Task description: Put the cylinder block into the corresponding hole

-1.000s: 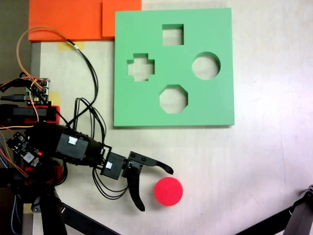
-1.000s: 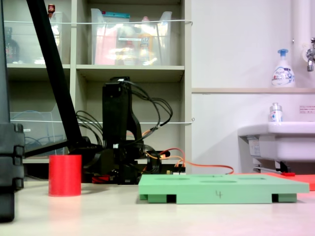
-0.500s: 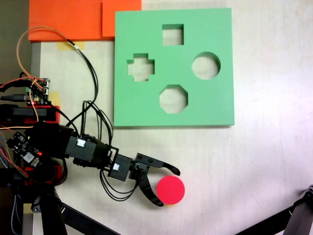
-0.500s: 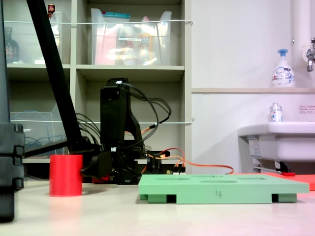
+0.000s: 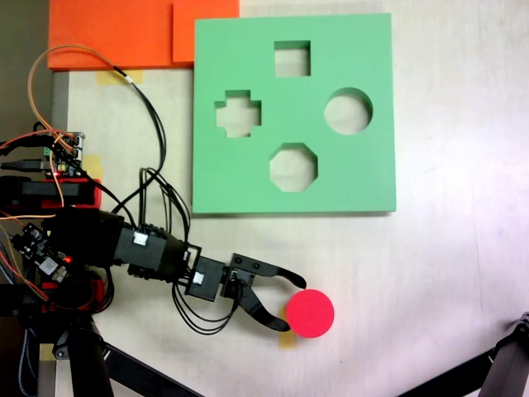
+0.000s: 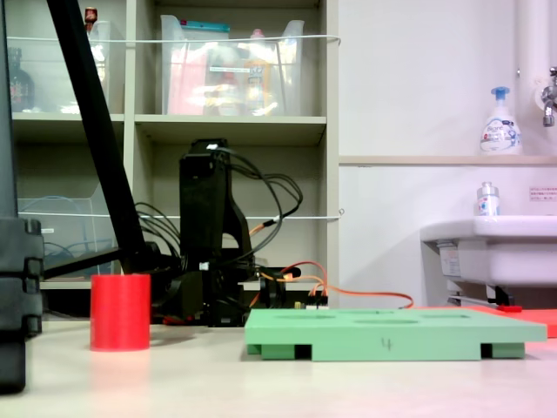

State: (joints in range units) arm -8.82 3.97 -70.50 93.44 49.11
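A pale table (image 5: 463, 248) carries the whole setup, and in a fixed view from low at the table's edge it runs back toward a shelf unit (image 6: 235, 131) stacked with clear bins, with a white sink (image 6: 492, 248) and a soap bottle (image 6: 499, 122) off to the right.

On the table lies the square green foam board (image 5: 248, 178), flat, with four cutouts. The corresponding hole (image 5: 348, 112), the round one, sits toward the board's right side in the view from above; a square cutout (image 5: 292, 59) is near the top, a cross-shaped one (image 5: 238, 113) at the left and an octagonal one (image 5: 293, 167) lower down. From the side the board (image 6: 392, 335) shows as a low slab. Two orange foam sheets (image 5: 116, 33) lie at the top left corner, touching the board's edge.

The black arm (image 5: 124, 244) reaches in from the left of the view from above, trailing looped black cables (image 5: 153, 186) and thin orange wires (image 5: 50, 66), with a circuit board (image 5: 64, 149) beside its base. In the low view it stands as a dark upright block (image 6: 204, 231) behind the red piece.

The gripper (image 5: 289, 304) has its two curved fingers spread apart, pointing right, their tips just at the left side of the cylinder block (image 5: 310, 313); whether they touch it I cannot tell.

The cylinder block stands upright on the table below the board and well apart from it, its flat round top facing up. In the low view it (image 6: 120, 311) stands to the left of the board.
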